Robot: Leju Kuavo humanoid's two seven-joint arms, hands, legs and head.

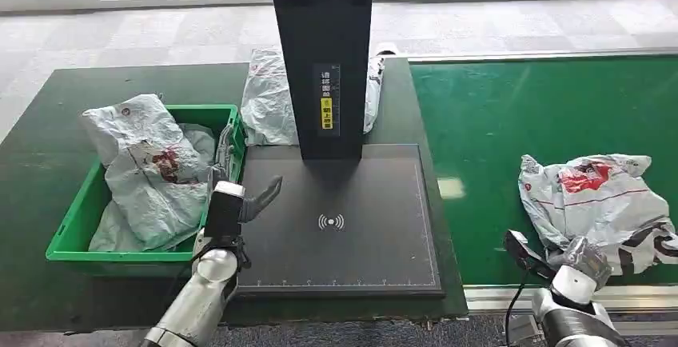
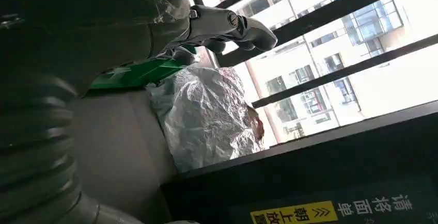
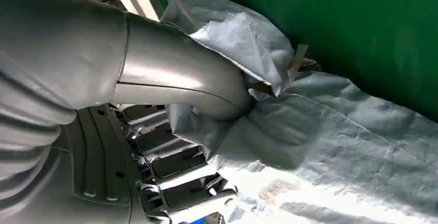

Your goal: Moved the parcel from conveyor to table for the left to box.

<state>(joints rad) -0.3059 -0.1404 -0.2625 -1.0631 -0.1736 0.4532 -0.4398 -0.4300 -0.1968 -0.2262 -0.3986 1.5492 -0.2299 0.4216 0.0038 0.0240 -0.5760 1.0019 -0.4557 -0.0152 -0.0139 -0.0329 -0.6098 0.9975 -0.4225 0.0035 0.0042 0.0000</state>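
A crumpled grey parcel [image 1: 596,199] with a red mark lies on the green conveyor [image 1: 520,115] at the right. My right hand [image 1: 586,257] grips its near edge; in the right wrist view the thumb [image 3: 175,79] presses into the grey plastic [image 3: 335,146] and the fingers [image 3: 181,182] curl under it. My left hand [image 1: 254,201] hovers with fingers apart and holds nothing, at the left edge of the black pad [image 1: 352,227], beside the green box [image 1: 73,235]. The left wrist view shows its fingers [image 2: 227,25] free in the air.
The green box holds several grey parcels [image 1: 152,179]. Another grey parcel [image 1: 268,99] [image 2: 209,115] lies behind the tall black scanner post [image 1: 320,59] on the dark table [image 1: 40,155]. The conveyor's metal rail [image 1: 496,293] runs along the near edge.
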